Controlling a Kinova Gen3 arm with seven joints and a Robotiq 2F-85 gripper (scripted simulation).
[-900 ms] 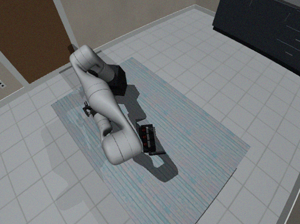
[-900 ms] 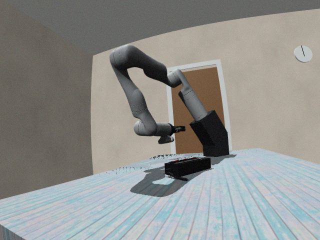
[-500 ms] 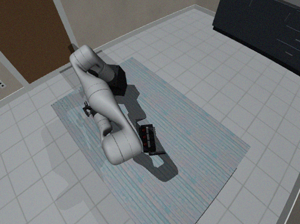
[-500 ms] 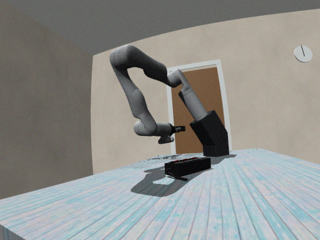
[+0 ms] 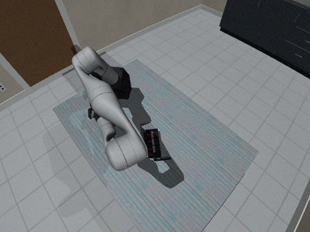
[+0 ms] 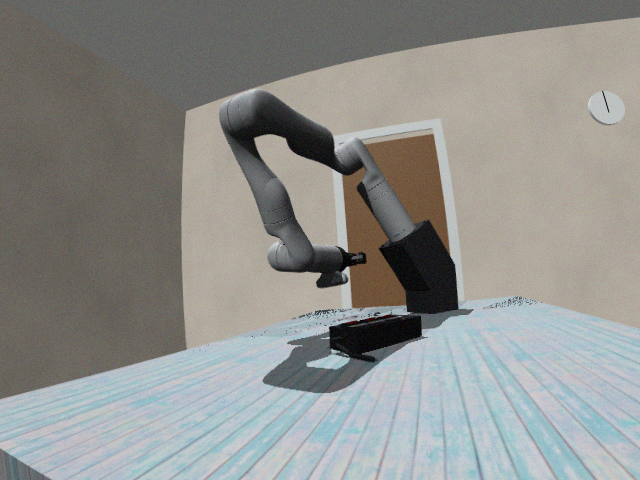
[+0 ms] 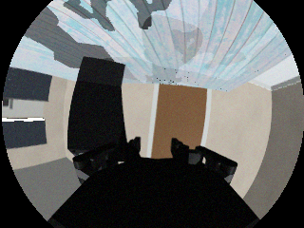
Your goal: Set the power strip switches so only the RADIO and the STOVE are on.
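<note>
A black power strip [image 5: 153, 142] lies flat on the striped table, right way up, with red lit switches [image 5: 148, 141] along its left side and a short cable stub [image 5: 161, 158] at its near end. It also shows in the exterior view [image 6: 374, 330]. My gripper [image 6: 361, 257] hangs in the air well above the table, pointing sideways toward the arm's base, away from the strip. In the overhead view it shows at the arm's left side [image 5: 90, 113]. In the wrist view the fingers stand partly apart with nothing between them. The switch labels are too small to read.
The arm's black base [image 5: 121, 83] [image 6: 421, 268] stands at the table's far edge, behind the strip. The arm's elbow [image 5: 124, 151] overhangs the strip's left side. A dark cabinet [image 5: 281, 30] and a brown door [image 5: 24, 18] stand off the table.
</note>
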